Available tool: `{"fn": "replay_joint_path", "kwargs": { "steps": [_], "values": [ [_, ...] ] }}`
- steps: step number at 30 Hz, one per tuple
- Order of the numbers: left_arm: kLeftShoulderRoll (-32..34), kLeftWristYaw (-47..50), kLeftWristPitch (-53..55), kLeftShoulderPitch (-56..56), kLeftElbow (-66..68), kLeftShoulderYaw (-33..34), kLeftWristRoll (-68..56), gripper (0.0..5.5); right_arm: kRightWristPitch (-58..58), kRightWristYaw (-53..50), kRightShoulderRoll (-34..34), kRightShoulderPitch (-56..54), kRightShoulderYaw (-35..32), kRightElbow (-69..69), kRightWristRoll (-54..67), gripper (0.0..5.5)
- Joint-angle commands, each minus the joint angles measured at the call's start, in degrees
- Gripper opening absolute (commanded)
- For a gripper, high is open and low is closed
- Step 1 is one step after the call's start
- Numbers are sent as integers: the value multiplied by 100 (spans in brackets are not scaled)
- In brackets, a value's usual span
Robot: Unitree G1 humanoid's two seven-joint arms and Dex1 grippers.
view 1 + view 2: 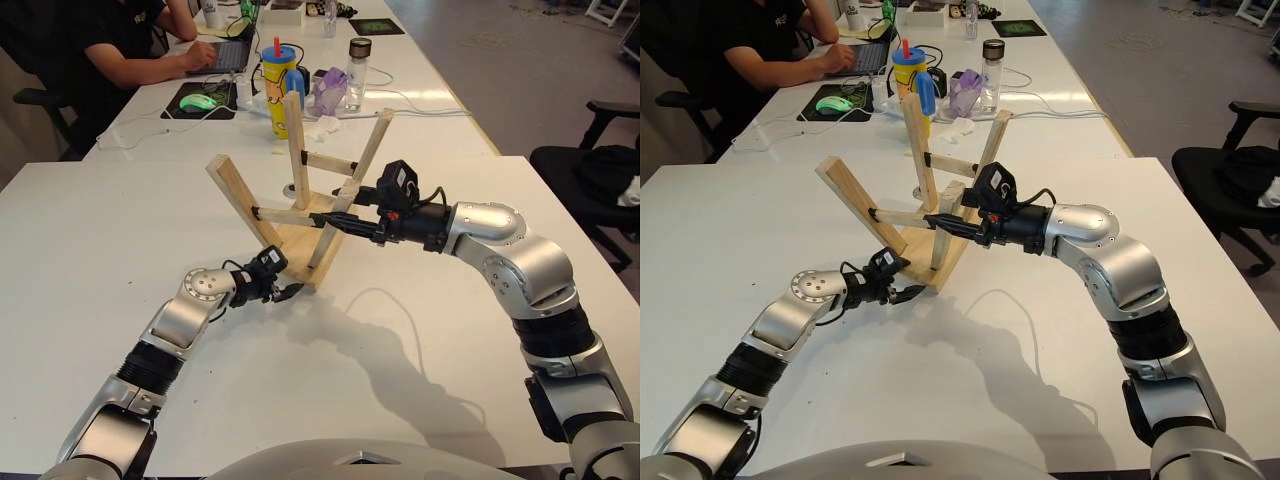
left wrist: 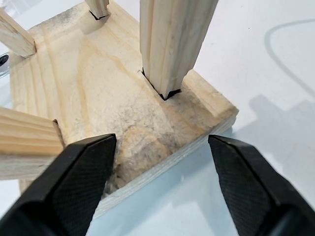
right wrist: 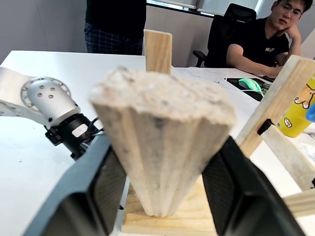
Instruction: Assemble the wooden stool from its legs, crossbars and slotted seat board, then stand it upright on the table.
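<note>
Stool legs beyond the right wrist view's edge; seat board mostly behind a blurred leg.

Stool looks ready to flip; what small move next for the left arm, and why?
Probably ease the left gripper forward and close on the seat board's near edge: its fingers stand open just short of it, while the right gripper clamps a leg.

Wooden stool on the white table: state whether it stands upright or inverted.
Inverted: the square seat board is lowest, at the white table; the four wooden legs point up.
</note>
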Motion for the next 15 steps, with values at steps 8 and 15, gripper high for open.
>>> {"fn": "replay_joint_path", "kwargs": {
  "steps": [8,15],
  "values": [
    [-165,-66,415,517,121,-259,118,349,-142,228,-68,115,114,1424,-611,204],
    [-318,96,430,494,168,-112,76,349,-548,724,61,276,295,1164,-530,204]
  ]
}}
